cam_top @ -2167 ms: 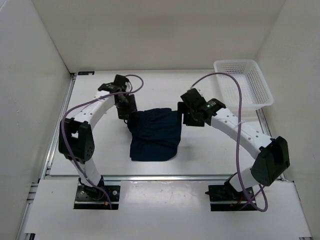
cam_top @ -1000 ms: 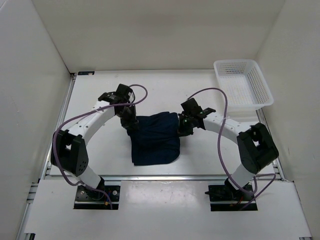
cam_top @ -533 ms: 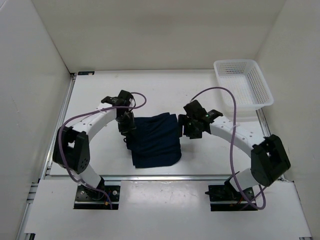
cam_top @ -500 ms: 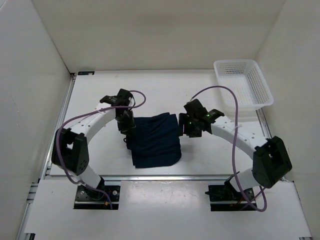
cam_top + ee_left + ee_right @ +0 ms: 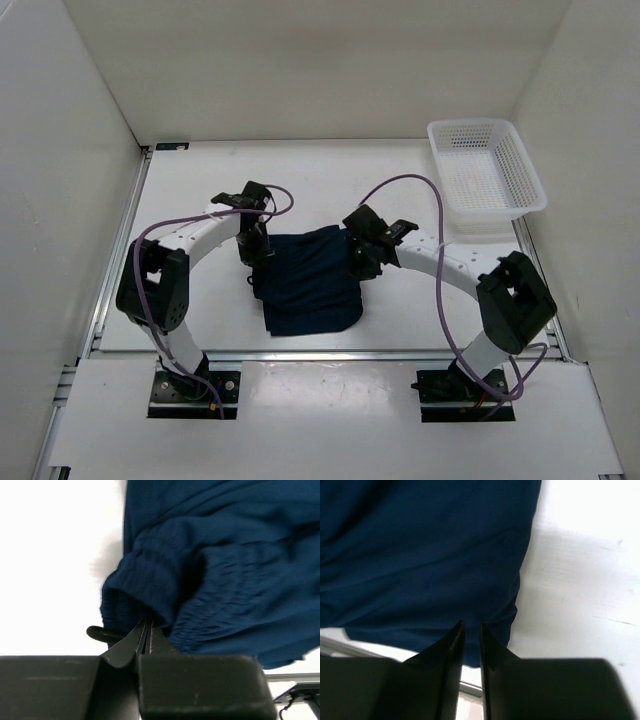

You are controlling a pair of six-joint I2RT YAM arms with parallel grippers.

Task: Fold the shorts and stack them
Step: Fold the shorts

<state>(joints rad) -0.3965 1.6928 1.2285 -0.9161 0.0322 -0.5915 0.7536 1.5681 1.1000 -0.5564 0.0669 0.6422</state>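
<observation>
White mesh basket point(image 5: 487, 165) at table point(image 5: 320, 170) far-right corner.

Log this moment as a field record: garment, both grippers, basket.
shorts: navy, folded, lying on the table between the arms
left gripper: jaws shut on the gathered waistband
right gripper: at the shorts' right edge, jaws nearly closed; grip unclear
basket: white, far right corner, apart from the shorts
</observation>
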